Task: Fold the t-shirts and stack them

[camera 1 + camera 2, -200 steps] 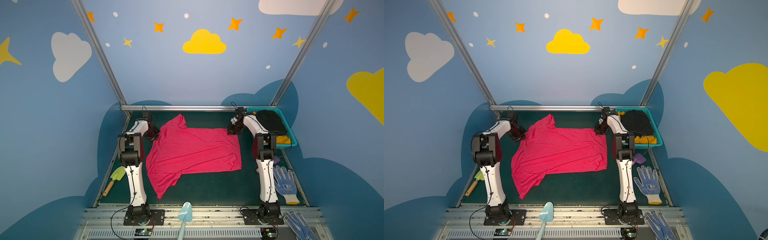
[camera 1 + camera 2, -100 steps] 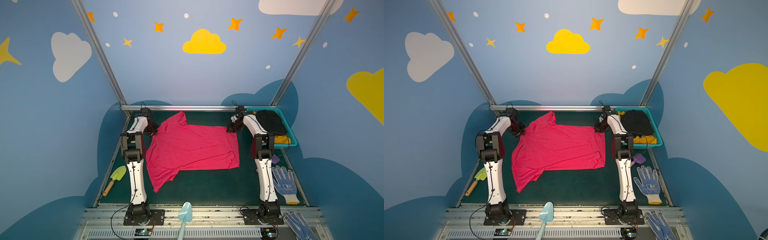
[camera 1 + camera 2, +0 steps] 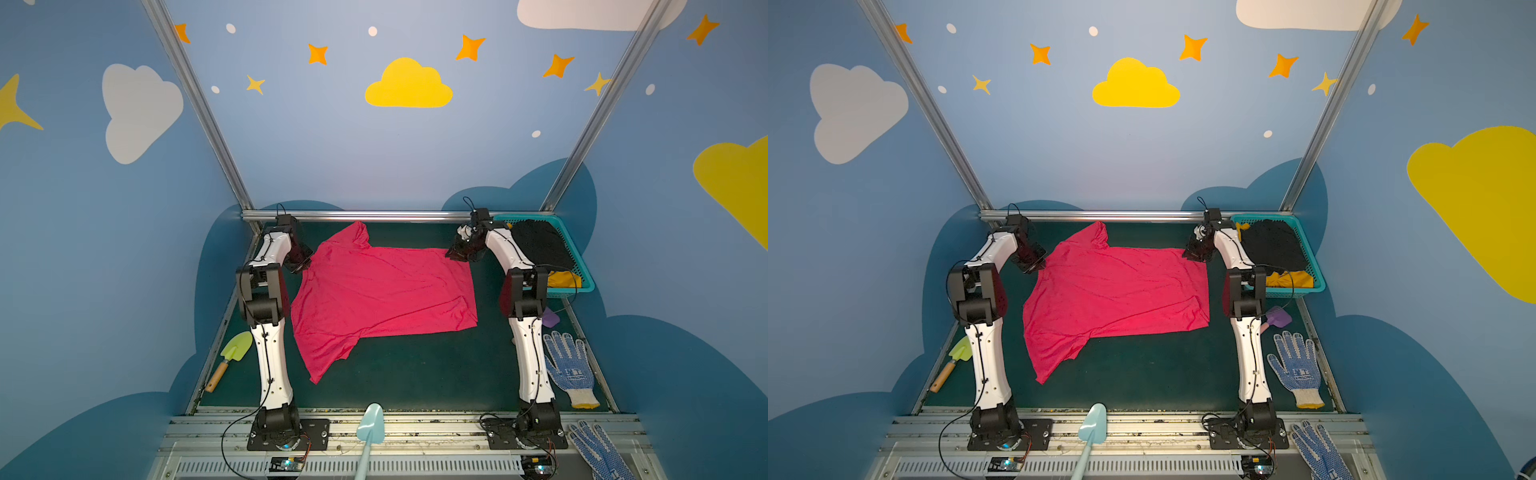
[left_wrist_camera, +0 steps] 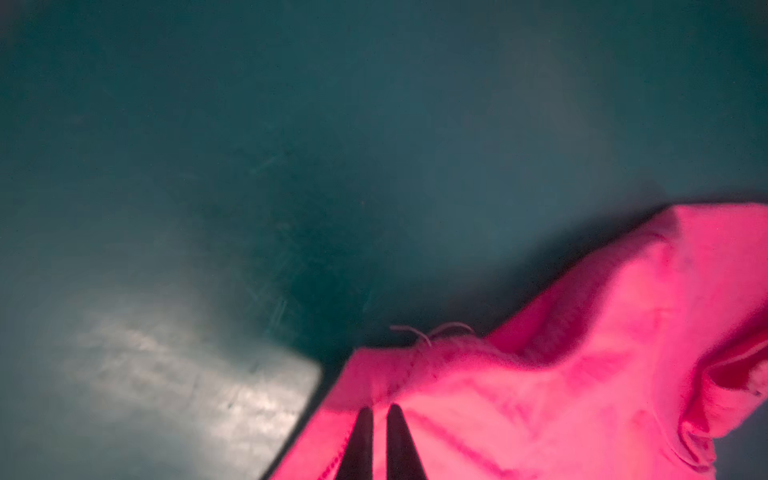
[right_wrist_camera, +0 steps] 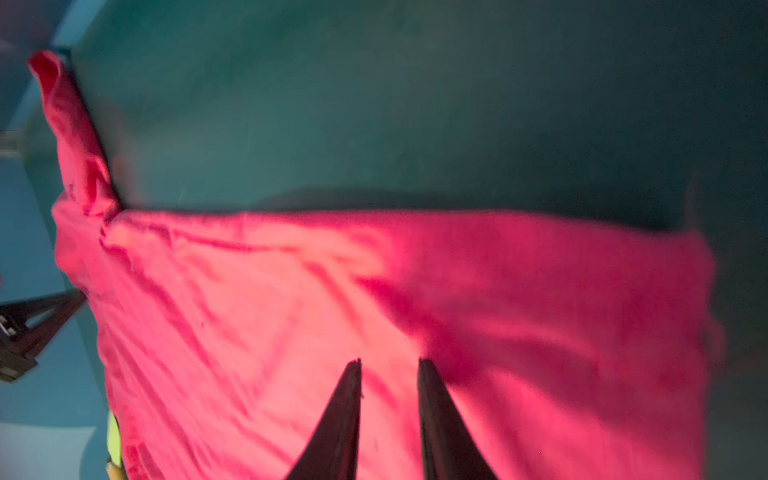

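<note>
The pink-red t-shirt [image 3: 386, 295] lies spread on the green mat [image 3: 415, 374]. Its length runs sideways between the two arms, with one sleeve pointing at the back rail and the other toward the front. The left gripper [image 4: 379, 409] sits at the shirt's far left edge, fingers pressed nearly together on a pinch of cloth. The right gripper [image 5: 390, 360] hovers over the far right corner, fingers parted and holding nothing. I'd guess the fold needs that corner gripped first.

t-shirt [image 3: 382, 291] pulled back, right pincer [image 5: 389, 364] parted
</note>
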Tool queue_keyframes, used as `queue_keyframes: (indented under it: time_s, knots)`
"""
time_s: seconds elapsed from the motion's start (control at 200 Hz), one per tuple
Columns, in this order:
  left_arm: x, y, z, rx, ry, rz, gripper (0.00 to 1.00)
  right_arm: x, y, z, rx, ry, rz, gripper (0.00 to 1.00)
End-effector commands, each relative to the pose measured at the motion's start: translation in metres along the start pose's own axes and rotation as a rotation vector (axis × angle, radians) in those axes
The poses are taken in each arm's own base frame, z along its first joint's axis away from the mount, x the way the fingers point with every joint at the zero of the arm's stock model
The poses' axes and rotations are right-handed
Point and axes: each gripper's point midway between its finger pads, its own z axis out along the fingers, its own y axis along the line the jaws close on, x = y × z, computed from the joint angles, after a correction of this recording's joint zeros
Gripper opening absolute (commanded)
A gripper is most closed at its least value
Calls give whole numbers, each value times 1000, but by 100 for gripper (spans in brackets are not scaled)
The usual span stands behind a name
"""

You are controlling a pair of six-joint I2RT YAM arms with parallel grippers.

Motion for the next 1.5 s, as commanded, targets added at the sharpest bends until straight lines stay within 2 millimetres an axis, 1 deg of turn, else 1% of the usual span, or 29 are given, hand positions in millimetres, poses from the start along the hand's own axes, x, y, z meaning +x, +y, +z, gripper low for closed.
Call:
queue_keyframes:
  time_s: [0.0,0.07,0.13,0.17,0.265,0.366,0.461,0.511,0.596,0.701,0.821,0.876,1.016,1.182,1.282,1.362,1.492]
  knots:
    - [-4,-15,-55,7,-95,58,13,0,52,-70,-45,-87,-130,37]
    - [0,-18,-70,3,-131,80,14,13,60,-91,-25,-106,-163,44]
    - [8,-22,-81,11,-149,101,14,29,58,-103,20,-110,-181,48]
    - [15,-26,-86,22,-154,116,14,40,54,-110,59,-110,-190,50]
    - [39,-35,-86,26,-131,167,14,71,32,-115,179,-82,-188,52]
    - [66,-43,-76,15,-86,229,14,106,7,-112,272,-28,-165,52]
    - [88,-47,-59,13,-33,268,14,134,-10,-102,313,22,-147,51]
    - [99,-48,-48,9,2,282,13,146,-18,-97,328,48,-133,50]
    - [111,-46,-31,-7,43,294,12,164,-30,-86,354,92,-106,46]
    - [117,-39,-14,-32,73,291,12,179,-39,-78,365,119,-79,44]
    - [120,-31,0,-60,89,290,12,188,-43,-75,372,123,-68,44]
    - [122,-29,6,-70,97,290,11,191,-42,-72,359,127,-66,44]
    - [123,-24,16,-88,109,287,11,191,-36,-60,293,134,-61,44]
    - [123,-21,21,-102,114,286,11,189,-37,-51,281,148,-56,43]
    - [122,-19,24,-110,116,284,11,190,-34,-49,265,151,-53,37]
    - [121,-16,27,-118,119,280,11,191,-34,-51,264,145,-56,29]
    - [118,-12,30,-125,123,266,10,195,-34,-56,269,149,-57,13]
